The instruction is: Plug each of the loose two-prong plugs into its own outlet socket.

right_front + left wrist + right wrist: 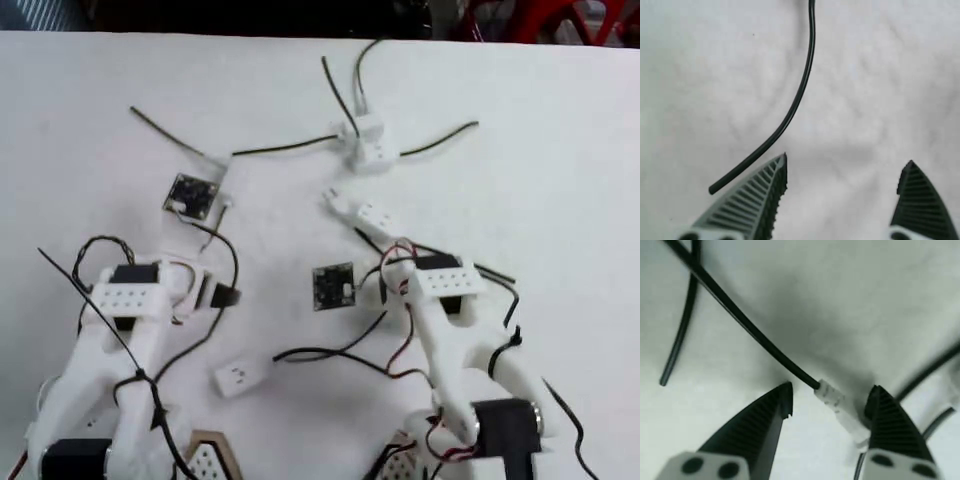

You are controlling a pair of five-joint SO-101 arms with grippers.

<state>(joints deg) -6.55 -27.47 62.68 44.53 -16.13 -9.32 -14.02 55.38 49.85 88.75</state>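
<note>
My right gripper [831, 390] is open and low over the table, its fingers on either side of a white two-prong plug [839, 409] on a black cord [740, 317]. The far finger [887, 425] is close to the plug. In the high view this gripper [386, 264] sits right of a black square board [332, 285]. My left gripper [845, 170] is open with nothing between its fingers; a loose black cord end [715, 188] lies beside one finger [757, 200]. A white outlet socket [240, 378] lies between the arms, and another [362, 212] farther back.
A white socket block [365, 140] with several dark cords stands at the back centre. A second black square board [190, 195] lies at the left. Black cords [330, 352] trail between the arms. The table's far left and far right are bare white surface.
</note>
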